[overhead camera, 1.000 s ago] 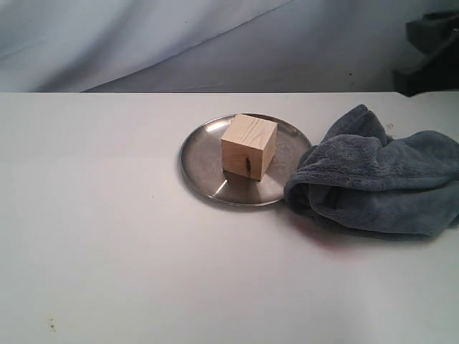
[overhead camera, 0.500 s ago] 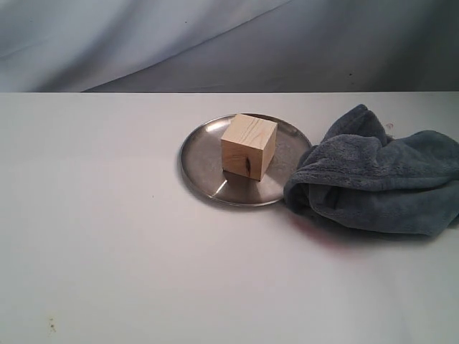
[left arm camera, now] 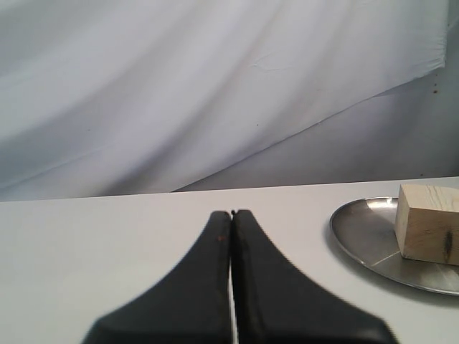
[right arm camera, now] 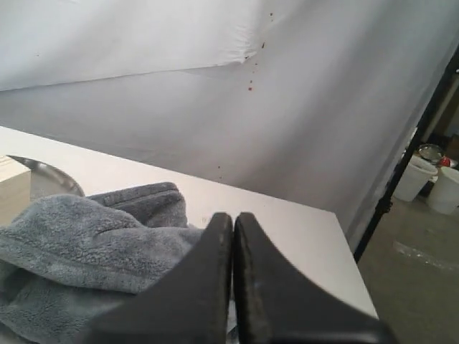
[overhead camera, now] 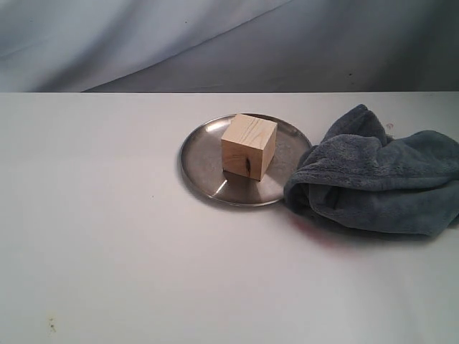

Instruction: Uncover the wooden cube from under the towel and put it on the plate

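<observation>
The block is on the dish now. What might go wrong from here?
Not much, probably. The towel lies bunched against the rim of the plate, so pulling it away might drag the plate and jolt the wooden cube. The right gripper, jaws shut, is well clear of the towel; only a low sweep might snag it.

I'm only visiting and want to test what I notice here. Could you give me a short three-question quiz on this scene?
1. True or false: the wooden cube sits on the plate.
2. Where is the towel? A) draped over the cube B) bunched at the plate's edge C) under the plate
3. Fill in: the left gripper and right gripper both have their jaws ____.
Key: 1 true; 2 B; 3 shut.
</observation>
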